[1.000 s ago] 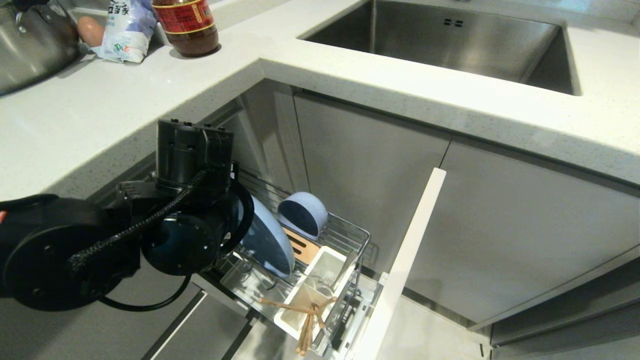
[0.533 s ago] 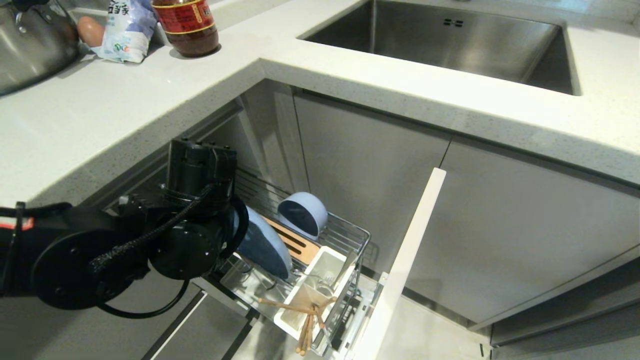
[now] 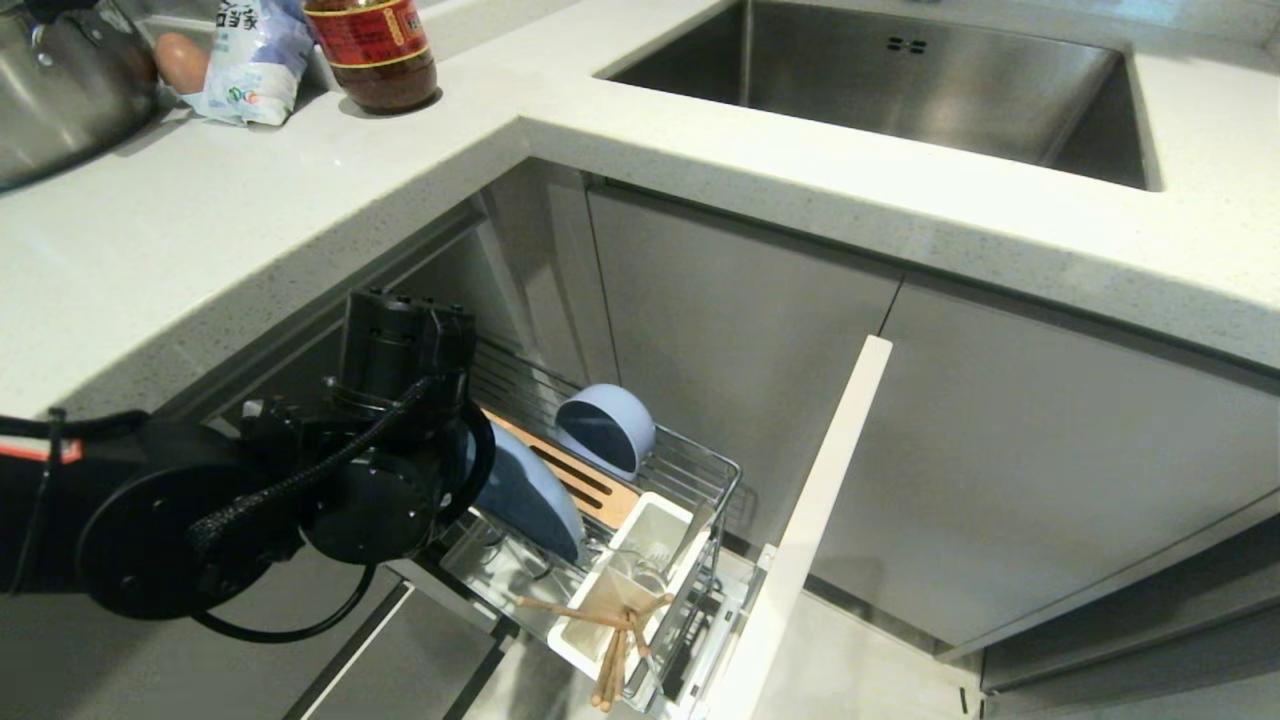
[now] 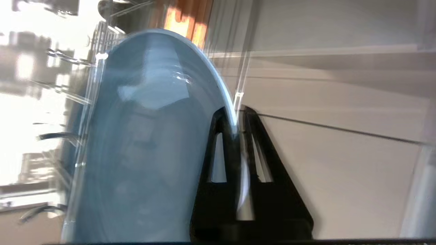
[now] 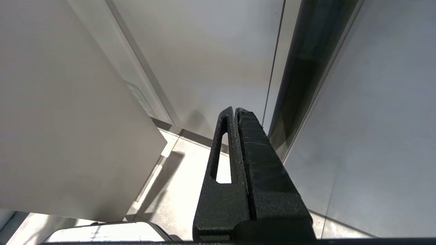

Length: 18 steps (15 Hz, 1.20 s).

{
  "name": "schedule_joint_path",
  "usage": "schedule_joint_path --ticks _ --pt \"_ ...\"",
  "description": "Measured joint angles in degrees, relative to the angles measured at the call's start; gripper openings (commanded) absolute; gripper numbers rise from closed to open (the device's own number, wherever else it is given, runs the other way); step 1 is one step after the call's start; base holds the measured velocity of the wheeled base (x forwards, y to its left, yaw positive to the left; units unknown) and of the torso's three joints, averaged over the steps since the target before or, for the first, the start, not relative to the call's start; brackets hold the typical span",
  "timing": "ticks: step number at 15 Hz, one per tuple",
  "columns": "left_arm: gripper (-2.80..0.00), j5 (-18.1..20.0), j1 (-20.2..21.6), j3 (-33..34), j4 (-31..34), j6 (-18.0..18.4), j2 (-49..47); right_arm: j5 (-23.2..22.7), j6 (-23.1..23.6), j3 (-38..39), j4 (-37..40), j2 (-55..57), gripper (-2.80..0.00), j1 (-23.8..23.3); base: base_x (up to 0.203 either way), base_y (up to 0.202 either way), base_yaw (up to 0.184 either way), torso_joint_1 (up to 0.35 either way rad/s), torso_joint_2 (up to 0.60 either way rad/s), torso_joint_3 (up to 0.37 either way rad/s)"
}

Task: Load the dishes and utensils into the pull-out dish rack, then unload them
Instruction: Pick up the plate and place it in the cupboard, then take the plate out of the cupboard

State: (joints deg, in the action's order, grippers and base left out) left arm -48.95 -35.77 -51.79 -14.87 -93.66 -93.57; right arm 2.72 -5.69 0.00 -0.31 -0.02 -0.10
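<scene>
The pull-out dish rack (image 3: 722, 470) stands drawn out below the counter. The pale blue plate (image 3: 527, 497) stands on edge in it, tilted among the prongs. My left gripper (image 4: 235, 114) is shut on the rim of the plate (image 4: 146, 143); in the head view the black wrist hides its fingers. The blue bowl (image 3: 605, 428) leans at the rack's far end beside the slotted wooden strip (image 3: 590, 485). The white utensil cup (image 3: 655, 535) holds a metal fork and spoon (image 3: 650, 568), and the chopsticks (image 3: 612, 645) stick out over its near end. My right gripper (image 5: 235, 109) hangs shut and empty by cabinet fronts.
The rack's narrow pale front panel (image 3: 815, 520) juts out to the right of the rack. On the counter above sit a steel pot (image 3: 60, 90), an egg (image 3: 180, 60), a bag (image 3: 255, 60) and a sauce bottle (image 3: 375, 50). The steel sink (image 3: 900, 80) lies at the back right.
My left arm has sunk with the plate, which has dropped lower into the rack and shifted left. More of the wooden strip now shows behind it.
</scene>
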Motion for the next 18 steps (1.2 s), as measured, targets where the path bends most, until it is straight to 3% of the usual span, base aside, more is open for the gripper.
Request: schedule_joint_path --ticks 6,12,13,18 --pt "0.00 0.05 -0.04 -0.52 4.57 0.06 1.22 0.00 0.00 0.00 0.00 0.00 -2.80 0.00 0.000 0.000 0.000 0.000 0.00 0.000" --pt "0.00 0.20 -2.39 -3.14 17.74 0.20 9.54 -0.02 0.02 0.00 -0.02 0.00 -2.80 0.00 0.000 0.000 0.000 0.000 0.00 0.000" --pt "-2.80 0.16 -3.65 -4.24 20.79 0.22 11.69 0.00 0.00 0.00 -0.02 0.00 -2.80 0.00 0.000 0.000 0.000 0.000 0.00 0.000" --pt "-2.80 -0.99 -9.36 -12.34 35.09 0.41 21.18 -0.01 0.00 0.00 -0.02 0.00 -2.80 0.00 0.000 0.000 0.000 0.000 0.00 0.000"
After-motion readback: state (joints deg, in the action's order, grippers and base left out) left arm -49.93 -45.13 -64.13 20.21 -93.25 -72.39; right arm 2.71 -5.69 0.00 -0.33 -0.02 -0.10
